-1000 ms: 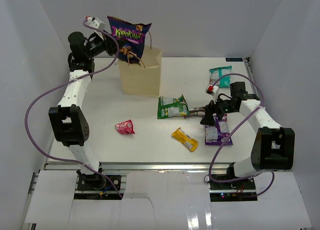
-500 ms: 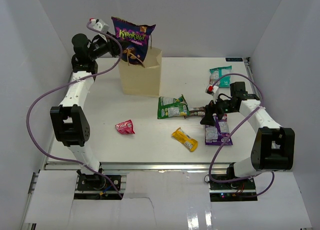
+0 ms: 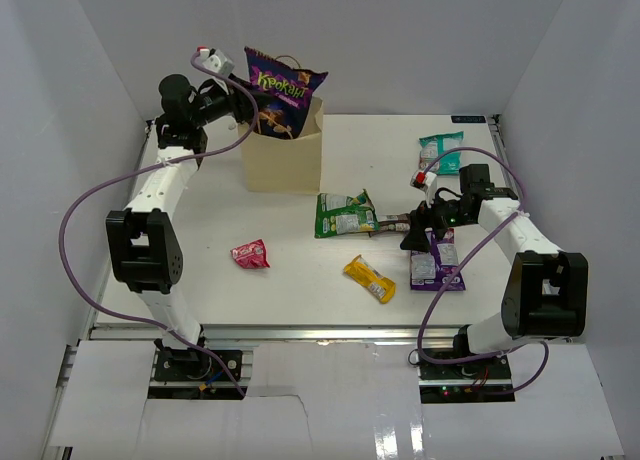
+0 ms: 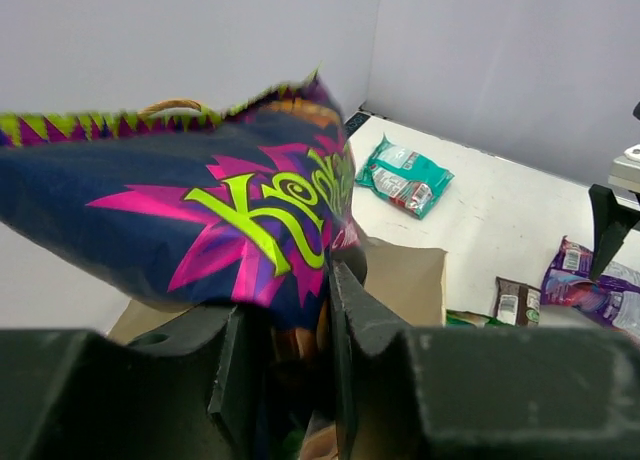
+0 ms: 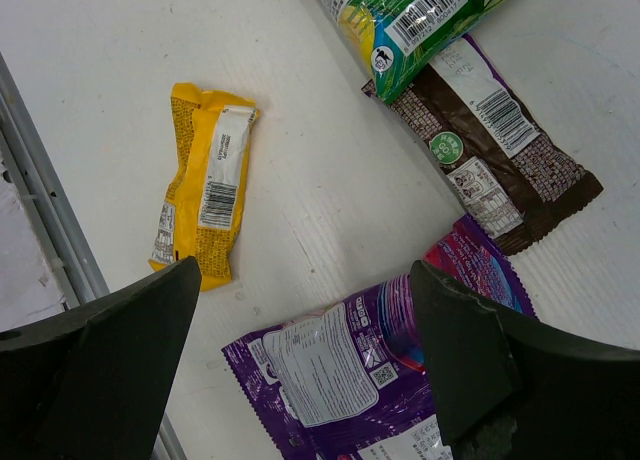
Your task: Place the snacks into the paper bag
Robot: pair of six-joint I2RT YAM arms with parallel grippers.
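Note:
My left gripper [image 3: 252, 102] is opening to release the dark purple chip bag [image 3: 283, 88], tilted over the open top of the beige paper bag [image 3: 283, 160]; the chip bag [image 4: 210, 220] fills the left wrist view. My right gripper [image 3: 418, 228] is open and empty, just above the purple pouch [image 3: 436, 260] [image 5: 360, 370]. On the table lie a green pouch [image 3: 343, 213], a brown bar [image 3: 393, 221] [image 5: 490, 160], a yellow bar [image 3: 369, 278] [image 5: 205, 185], a small red packet [image 3: 250, 253] and a teal pouch [image 3: 441, 151].
White walls close the table in at the back and on both sides. A metal rail [image 3: 320, 332] runs along the near edge. Purple cables loop from both arms.
My left gripper has carried the chip bag to the right and a little lower, to above the paper bag's mouth. The right arm has not moved.

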